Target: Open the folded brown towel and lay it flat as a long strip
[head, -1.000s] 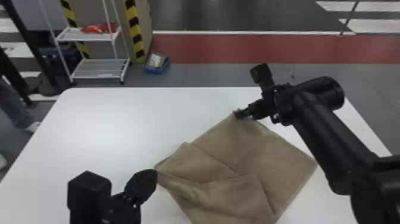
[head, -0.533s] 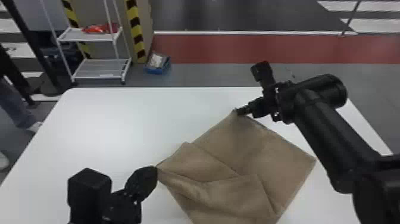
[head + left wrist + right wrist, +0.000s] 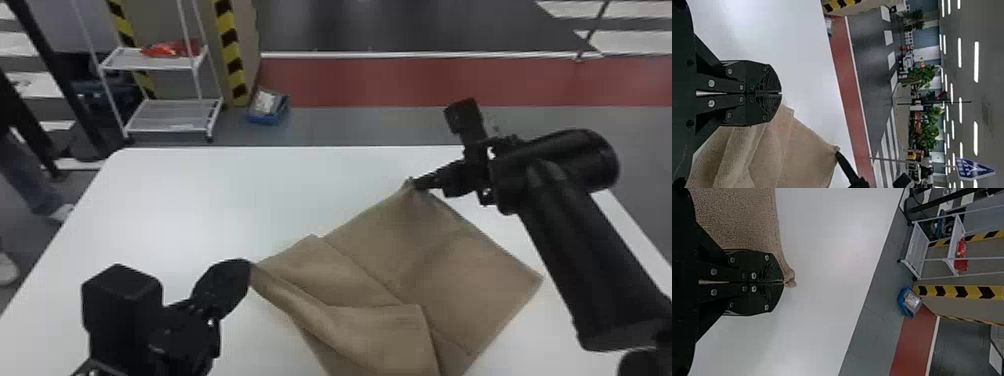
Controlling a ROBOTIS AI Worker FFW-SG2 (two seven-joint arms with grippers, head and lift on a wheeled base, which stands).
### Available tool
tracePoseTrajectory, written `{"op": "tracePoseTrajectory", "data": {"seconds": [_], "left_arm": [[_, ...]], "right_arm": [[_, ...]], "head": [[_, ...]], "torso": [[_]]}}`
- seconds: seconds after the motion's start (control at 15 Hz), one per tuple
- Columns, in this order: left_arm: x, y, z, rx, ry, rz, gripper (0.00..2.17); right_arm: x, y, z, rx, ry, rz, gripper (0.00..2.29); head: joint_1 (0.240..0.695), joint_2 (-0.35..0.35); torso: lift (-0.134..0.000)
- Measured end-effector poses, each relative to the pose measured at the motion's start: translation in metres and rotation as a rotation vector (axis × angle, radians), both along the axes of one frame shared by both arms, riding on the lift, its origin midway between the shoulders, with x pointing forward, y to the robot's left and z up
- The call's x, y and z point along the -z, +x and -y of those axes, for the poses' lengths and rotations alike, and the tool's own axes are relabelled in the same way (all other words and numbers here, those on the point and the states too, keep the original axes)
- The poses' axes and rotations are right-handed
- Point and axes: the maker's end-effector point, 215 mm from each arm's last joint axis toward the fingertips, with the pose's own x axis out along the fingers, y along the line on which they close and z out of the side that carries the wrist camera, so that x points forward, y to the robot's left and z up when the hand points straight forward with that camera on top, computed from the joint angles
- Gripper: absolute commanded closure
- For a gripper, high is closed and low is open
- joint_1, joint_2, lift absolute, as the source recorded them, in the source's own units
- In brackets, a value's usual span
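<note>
Towel [image 3: 465, 265] partly folded, left gripper [image 3: 248, 269], right gripper [image 3: 415, 184], fingers clamped on its corners

The towel [image 3: 475, 270] lies on the table [image 3: 200, 200], a rack [image 3: 170, 119] behind, left.

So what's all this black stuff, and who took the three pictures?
It's a robot with two black arms. The picture looking down over the table comes from a camera on its head. The two sideways ones come from cameras on its wrists, one on each arm.

On the white table lies a brown towel, partly spread out but still folded over in places. Each arm ends in a gripper, like a hand with two flat fingers. The right gripper is pinching one corner of the towel. The left gripper is closed too, and seems to hold another part of its edge.
</note>
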Motion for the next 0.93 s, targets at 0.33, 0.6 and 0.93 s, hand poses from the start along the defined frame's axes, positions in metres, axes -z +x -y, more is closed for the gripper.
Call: {"op": "tracePoseTrajectory", "data": {"seconds": [0.33, 0.6, 0.93], "left_arm": [[-0.039, 0.009, -0.022, -0.026, 0.031, 0.08, 1.63], [-0.048, 0.016, -0.025, -0.026, 0.041, 0.1, 1.63], [-0.056, 0.015, -0.015, 0.057, 0.026, 0.096, 1.63]], "right_arm": [[-0.051, -0.014, 0.076, 0.084, -0.022, 0.14, 1.33], [-0.071, -0.029, 0.148, 0.191, 0.073, 0.159, 1.39], [-0.12, -0.046, 0.23, 0.305, 0.136, 0.236, 1.39]], "head": [[0.695, -0.038], [0.695, -0.111], [0.681, -0.22]], "torso": [[-0.123], [-0.123], [-0.123]]}}
